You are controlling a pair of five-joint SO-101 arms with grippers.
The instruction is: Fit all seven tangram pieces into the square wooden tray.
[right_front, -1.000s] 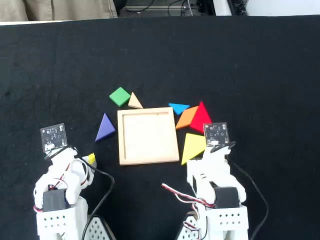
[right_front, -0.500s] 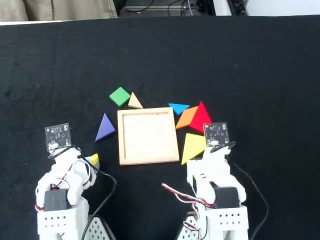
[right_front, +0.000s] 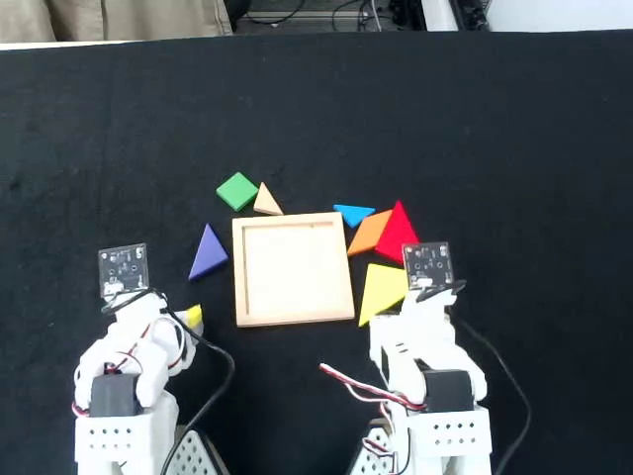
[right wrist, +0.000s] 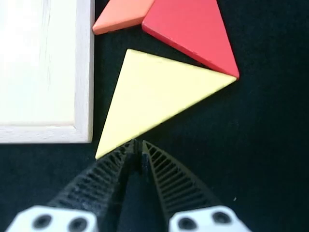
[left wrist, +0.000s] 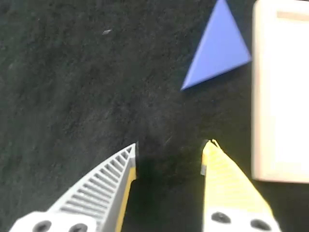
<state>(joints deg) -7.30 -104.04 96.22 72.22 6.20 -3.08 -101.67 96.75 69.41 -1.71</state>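
The square wooden tray (right_front: 240, 297) lies empty mid-table, its edge also in the left wrist view (left wrist: 263, 121) and the right wrist view (right wrist: 84, 72). Around it lie a blue triangle (right_front: 208, 252) (left wrist: 219, 50), green square (right_front: 236, 191), tan triangle (right_front: 267, 201), small blue triangle (right_front: 353, 213), orange piece (right_front: 368, 234) (right wrist: 123, 14), red triangle (right_front: 398, 236) (right wrist: 193, 29) and yellow triangle (right_front: 381, 289) (right wrist: 154, 104). My left gripper (left wrist: 169, 150) is open over bare cloth, short of the blue triangle. My right gripper (right wrist: 140, 145) is shut at the yellow triangle's near corner, holding nothing.
Black cloth covers the table. Both arm bases (right_front: 114, 416) (right_front: 435, 406) stand at the near edge, with cables (right_front: 213, 381) trailing between them. The far half of the table is bare cloth.
The left arm has shifted a little to the right and nearer the tray's side. The right arm and all pieces stay where they were.
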